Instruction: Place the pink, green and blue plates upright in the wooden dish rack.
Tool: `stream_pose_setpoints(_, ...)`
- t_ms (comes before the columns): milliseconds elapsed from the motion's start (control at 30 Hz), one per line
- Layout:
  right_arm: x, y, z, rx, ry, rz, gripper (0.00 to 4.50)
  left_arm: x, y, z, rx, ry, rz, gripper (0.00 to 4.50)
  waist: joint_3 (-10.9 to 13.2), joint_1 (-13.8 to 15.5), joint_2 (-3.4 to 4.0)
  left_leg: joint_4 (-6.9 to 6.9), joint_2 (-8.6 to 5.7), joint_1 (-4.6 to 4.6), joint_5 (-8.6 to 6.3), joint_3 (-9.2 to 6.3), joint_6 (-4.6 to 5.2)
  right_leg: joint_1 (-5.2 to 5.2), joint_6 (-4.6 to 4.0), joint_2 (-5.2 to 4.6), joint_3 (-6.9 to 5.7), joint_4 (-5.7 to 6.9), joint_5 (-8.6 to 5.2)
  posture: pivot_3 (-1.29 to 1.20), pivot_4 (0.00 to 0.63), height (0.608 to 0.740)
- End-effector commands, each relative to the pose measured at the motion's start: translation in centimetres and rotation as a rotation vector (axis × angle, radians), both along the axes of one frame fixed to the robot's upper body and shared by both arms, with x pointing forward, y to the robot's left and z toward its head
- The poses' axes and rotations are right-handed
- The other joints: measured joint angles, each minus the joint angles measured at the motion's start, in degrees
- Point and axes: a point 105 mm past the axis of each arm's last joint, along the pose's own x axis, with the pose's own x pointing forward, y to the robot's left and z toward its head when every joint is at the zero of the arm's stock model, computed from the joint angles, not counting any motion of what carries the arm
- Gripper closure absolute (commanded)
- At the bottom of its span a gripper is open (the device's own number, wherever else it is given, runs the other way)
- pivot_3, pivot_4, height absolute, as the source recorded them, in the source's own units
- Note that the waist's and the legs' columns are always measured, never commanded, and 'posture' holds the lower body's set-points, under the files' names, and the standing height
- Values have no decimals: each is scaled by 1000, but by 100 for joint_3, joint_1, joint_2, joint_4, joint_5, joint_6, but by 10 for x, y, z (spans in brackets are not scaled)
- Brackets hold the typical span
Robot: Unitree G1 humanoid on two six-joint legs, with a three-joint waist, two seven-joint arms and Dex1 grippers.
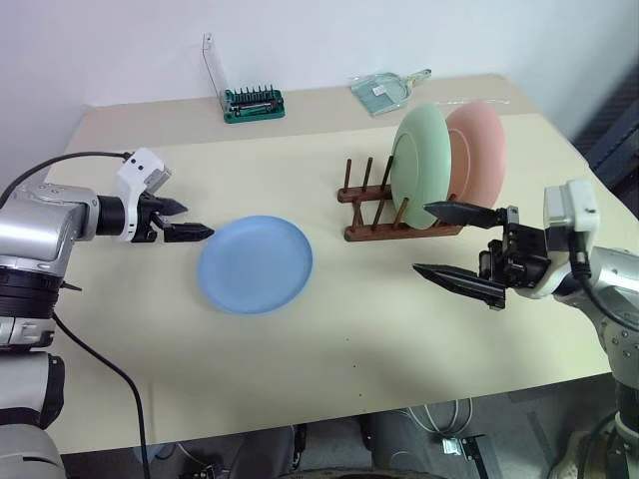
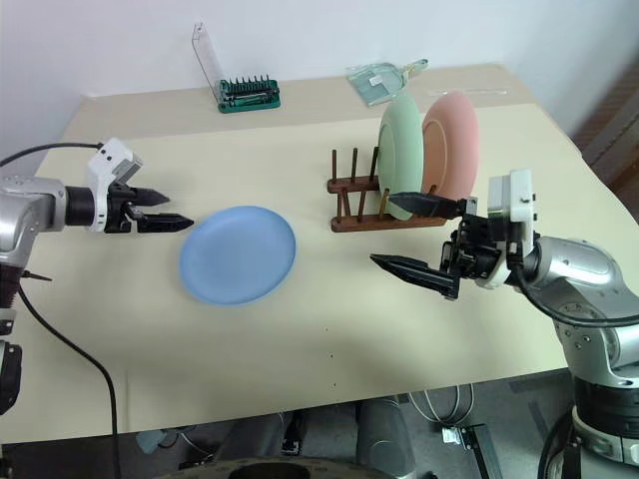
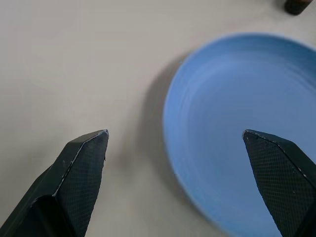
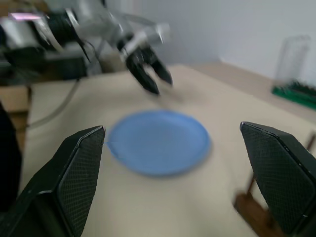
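Note:
The light blue plate (image 1: 255, 264) lies flat on the beige table, left of centre. The green plate (image 1: 421, 165) and the pink plate (image 1: 481, 152) stand upright side by side in the right end of the wooden dish rack (image 1: 369, 218), whose left pegs are free. My left gripper (image 1: 197, 221) hovers open just left of the blue plate's rim, pointing at it; the left wrist view shows that rim (image 3: 170, 128) between its spread fingers. My right gripper (image 1: 422, 238) is open and empty in front of the rack, pointing left toward the blue plate (image 4: 158, 140).
A green tool holder (image 1: 252, 102) with a clear panel stands at the table's back left. A clear plastic scoop (image 1: 384, 90) lies at the back centre. The table's front edge (image 1: 329, 414) runs well below the plate.

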Motion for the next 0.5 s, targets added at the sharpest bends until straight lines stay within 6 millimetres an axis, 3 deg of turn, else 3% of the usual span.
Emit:
stream_pose_setpoints(33, -3, 3, 6, 5, -29, 13, 26, -5, 9, 4, 57, 67, 64, 0, 1, -14, -2, 0, 0, -1, 0, -2, 0, 0, 0, 0, -1, 0, 0, 0, 150, 740)
stream_pose_setpoints(233, 2, 5, 4, 16, -26, -3, 26, 8, 9, -8, -40, 257, 263, 0, 1, 10, -4, 1, -2, -1, 2, -2, -3, -1, 0, 1, -2, 4, 0, 0, 150, 740)
stream_pose_setpoints(500, 0, 4, 3, 18, -25, -24, 26, 0, -11, -35, -36, 442, 229, 0, 2, -37, -5, 1, -3, -14, 16, 2, -29, -14, 0, 0, 0, 11, 0, 0, 150, 740)
